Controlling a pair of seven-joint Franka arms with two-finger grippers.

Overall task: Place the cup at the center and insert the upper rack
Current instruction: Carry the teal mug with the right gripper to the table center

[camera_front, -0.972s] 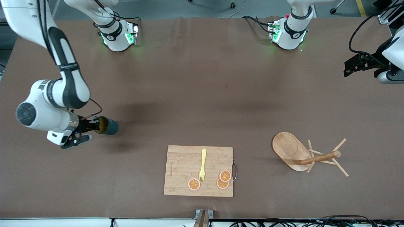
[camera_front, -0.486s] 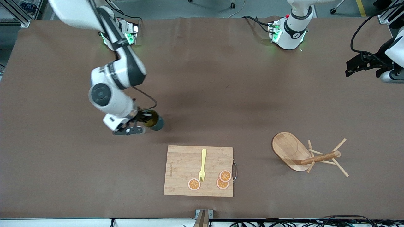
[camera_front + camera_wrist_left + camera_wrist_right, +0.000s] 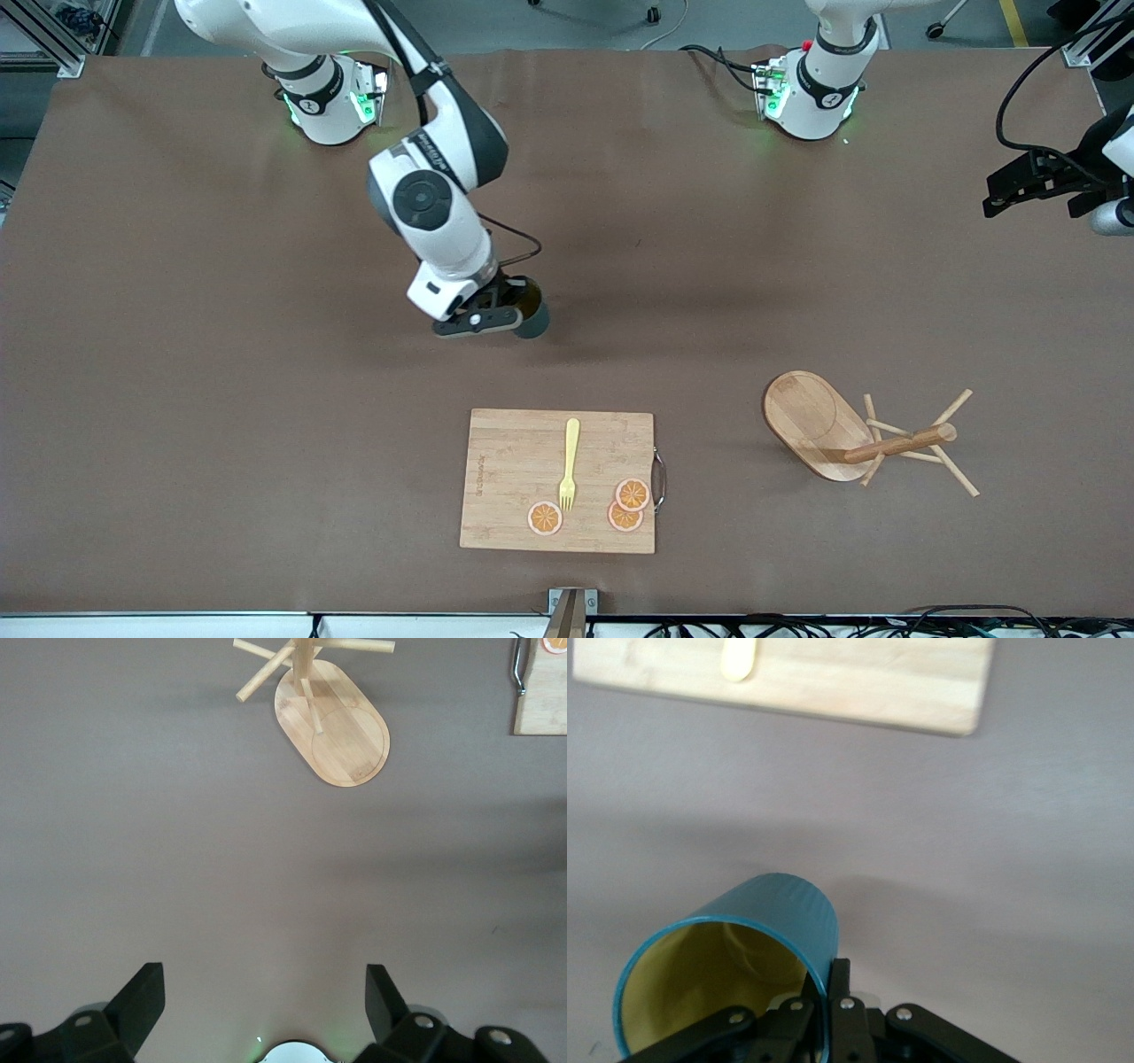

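So my right gripper [image 3: 507, 306] is clamped on the rim of the cup [image 3: 530, 317], a bit above the middle of the frame, over bare table [image 3: 177, 399] and above the cutting board [image 3: 514, 461] with its fork [image 3: 570, 463] and orange slices [image 3: 625, 505]. The upper rack [image 3: 864, 437] stands upright at lower right, pegs splayed out. My left gripper [image 3: 1032, 182] waits at the right edge, fingers [image 3: 142, 997] spread wide, holding nothing.
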